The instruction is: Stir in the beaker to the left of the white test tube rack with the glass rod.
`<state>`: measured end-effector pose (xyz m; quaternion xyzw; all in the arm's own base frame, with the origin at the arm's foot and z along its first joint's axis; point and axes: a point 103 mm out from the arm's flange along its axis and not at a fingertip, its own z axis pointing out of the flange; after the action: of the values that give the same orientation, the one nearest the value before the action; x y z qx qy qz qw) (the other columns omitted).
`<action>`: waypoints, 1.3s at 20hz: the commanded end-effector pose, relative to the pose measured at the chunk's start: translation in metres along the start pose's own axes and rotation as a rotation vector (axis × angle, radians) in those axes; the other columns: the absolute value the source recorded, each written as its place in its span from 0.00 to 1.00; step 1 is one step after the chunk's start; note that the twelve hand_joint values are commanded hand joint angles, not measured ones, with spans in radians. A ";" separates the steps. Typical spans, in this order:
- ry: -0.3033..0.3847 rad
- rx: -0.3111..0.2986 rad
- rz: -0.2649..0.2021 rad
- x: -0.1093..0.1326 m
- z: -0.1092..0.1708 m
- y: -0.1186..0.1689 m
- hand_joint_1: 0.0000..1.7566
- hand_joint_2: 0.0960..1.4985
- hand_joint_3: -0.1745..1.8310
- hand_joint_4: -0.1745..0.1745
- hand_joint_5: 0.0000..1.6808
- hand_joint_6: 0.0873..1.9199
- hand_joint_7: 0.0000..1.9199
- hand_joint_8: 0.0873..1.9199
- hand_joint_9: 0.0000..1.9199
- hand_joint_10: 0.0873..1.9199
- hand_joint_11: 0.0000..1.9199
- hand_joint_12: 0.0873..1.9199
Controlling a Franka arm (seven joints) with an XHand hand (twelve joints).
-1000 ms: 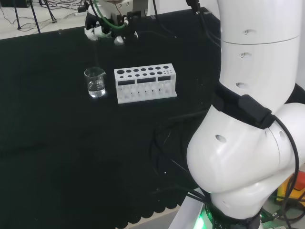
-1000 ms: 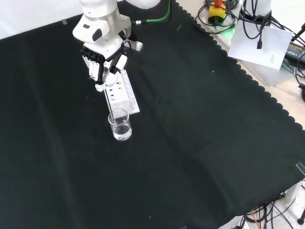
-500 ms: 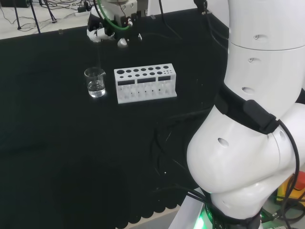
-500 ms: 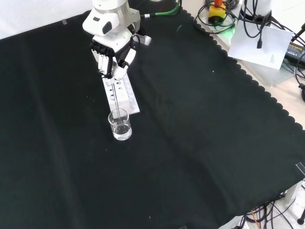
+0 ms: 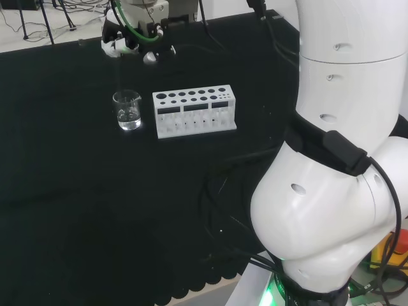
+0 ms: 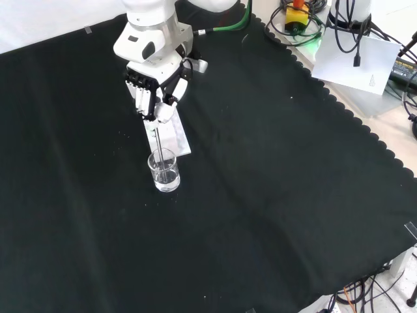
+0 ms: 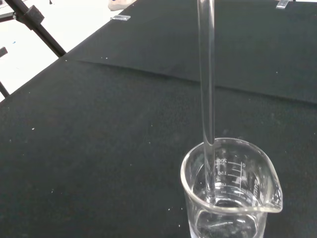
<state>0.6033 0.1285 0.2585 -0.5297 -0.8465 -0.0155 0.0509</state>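
The robot hand (image 6: 155,98) hangs above the white test tube rack (image 6: 168,132) in the front view, its fingers curled and pinching the top of the glass rod (image 6: 157,139). In the head view the robot hand (image 5: 127,39) sits near the table's far edge, above and beyond the beaker (image 5: 128,109).

The glass rod runs close to upright, its long axis top to bottom, with its upper end in the fingers and its lower end pointing down into the beaker (image 6: 163,170). The wrist view shows the glass rod (image 7: 206,94) passing the rim and reaching down inside the beaker (image 7: 229,194), close to one wall; clear liquid lies in the beaker's lower part. The beaker has a pouring lip and printed marks on its side.

In the head view the beaker stands just left of the white test tube rack (image 5: 194,111), a little apart from it. Both stand on the table (image 6: 273,195), which is covered with black cloth with a scalloped edge. Beyond the cloth in the front view lie cables (image 6: 345,19) and a sheet of paper (image 6: 355,65) on the pale bare table top.
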 end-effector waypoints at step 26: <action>-0.020 0.006 -0.001 0.002 -0.005 -0.002 0.74 0.75 0.00 0.00 0.69 0.18 0.56 0.60 0.84 0.40 0.85 0.27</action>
<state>0.5938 0.1332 0.2677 -0.5282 -0.8481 -0.0071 0.0411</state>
